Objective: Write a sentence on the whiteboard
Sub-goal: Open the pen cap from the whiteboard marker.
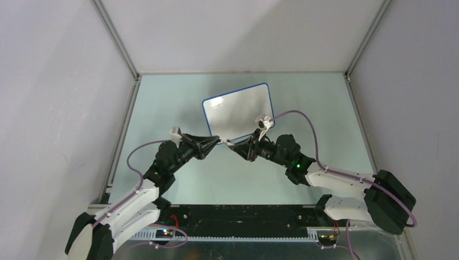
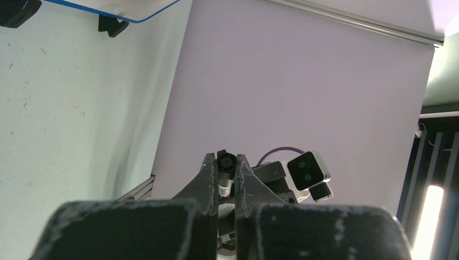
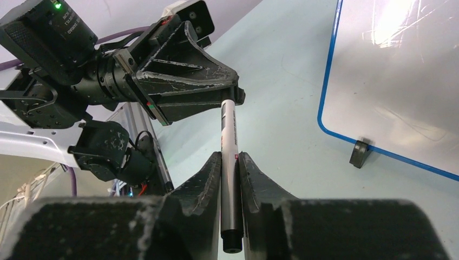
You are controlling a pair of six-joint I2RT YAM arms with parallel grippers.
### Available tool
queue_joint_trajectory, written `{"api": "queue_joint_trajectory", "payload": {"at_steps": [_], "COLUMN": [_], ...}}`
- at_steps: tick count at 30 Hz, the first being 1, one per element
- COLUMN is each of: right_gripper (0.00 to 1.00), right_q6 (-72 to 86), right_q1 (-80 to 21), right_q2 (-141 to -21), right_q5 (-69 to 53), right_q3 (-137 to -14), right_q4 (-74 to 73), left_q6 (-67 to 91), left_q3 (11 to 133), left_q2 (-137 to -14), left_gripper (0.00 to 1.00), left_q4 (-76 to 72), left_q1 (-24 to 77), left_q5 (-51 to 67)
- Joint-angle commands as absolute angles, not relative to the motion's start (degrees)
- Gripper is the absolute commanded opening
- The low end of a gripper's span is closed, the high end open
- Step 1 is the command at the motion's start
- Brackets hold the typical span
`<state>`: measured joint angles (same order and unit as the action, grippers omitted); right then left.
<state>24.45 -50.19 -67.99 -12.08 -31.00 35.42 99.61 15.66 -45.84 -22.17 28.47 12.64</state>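
Centre of the top view, just under the whiteboard's (image 1: 238,111) lower edge: left gripper (image 1: 212,143) and right gripper (image 1: 236,146) face each other tip to tip, with the pen (image 1: 224,143) bridging them. Left fingers pinch one end of the pen; its black end shows between them in the left wrist view. Right fingers press both sides of the barrel. Whiteboard sits upper centre on the table (image 1: 162,103), blue frame, glare on its face. Black clip foot (image 3: 360,153) under its edge, right side of the right wrist view.

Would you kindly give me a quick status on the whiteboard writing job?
Left gripper and right gripper both shut on slim black-and-white marker pen, held between them. Blue-framed glossy white whiteboard blank, no sentence yet. Nothing between pen and board.
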Motion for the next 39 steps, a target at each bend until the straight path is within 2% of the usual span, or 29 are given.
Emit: {"api": "queue_joint_trajectory", "payload": {"at_steps": [1,7,11,20,27,30,33,35,39], "right_gripper": [0.26,0.32,0.29,0.37,0.37,0.29,0.09,0.00,0.00], "right_q6": [24.3,24.0,24.1,24.0,23.8,23.7,23.8,24.0,24.2], "right_q1": [-50.8,-50.9,-50.9,-50.9,-50.9,-50.9,-50.8,-50.8,-50.6], "right_q2": [-68.5,-68.5,-68.6,-68.3,-68.1,-67.9,-68.1,-68.4,-68.1], "right_q5": [-12.6,-12.8,-12.8,-12.7,-12.6,-12.4,-12.6,-12.8,-13.2], "right_q3": [-32.5,-32.8,-32.9,-33.2,-33.3,-33.4,-33.9,-34.2,-34.2], "right_q4": [38.2,38.2,38.4,38.6,38.6,38.3,37.5,36.8,35.8], "left_q6": [100.6,100.9,100.9,101.0,101.2,101.4,101.6,101.6,101.7], "left_q3": [16.0,15.8,15.6,14.9,14.6,14.5,14.5,14.6,14.3], "left_q2": [-45.9,-46.3,-46.4,-46.5,-46.9,-47.1,-47.2,-47.2,-47.0], "left_gripper": [0.00,0.00,0.00,0.00,0.00,0.00,0.00,0.00,0.00], "left_q4": [-24.8,-25.2,-25.5,-25.5,-26.0,-26.4,-26.8,-26.9,-27.1], "left_q1": [28.8,29.1,29.2,29.6,30.2,30.5,30.6,30.6,30.6], "left_q5": [13.6,13.6,13.6,13.2,12.8,12.7,12.6,12.6,12.4]}}
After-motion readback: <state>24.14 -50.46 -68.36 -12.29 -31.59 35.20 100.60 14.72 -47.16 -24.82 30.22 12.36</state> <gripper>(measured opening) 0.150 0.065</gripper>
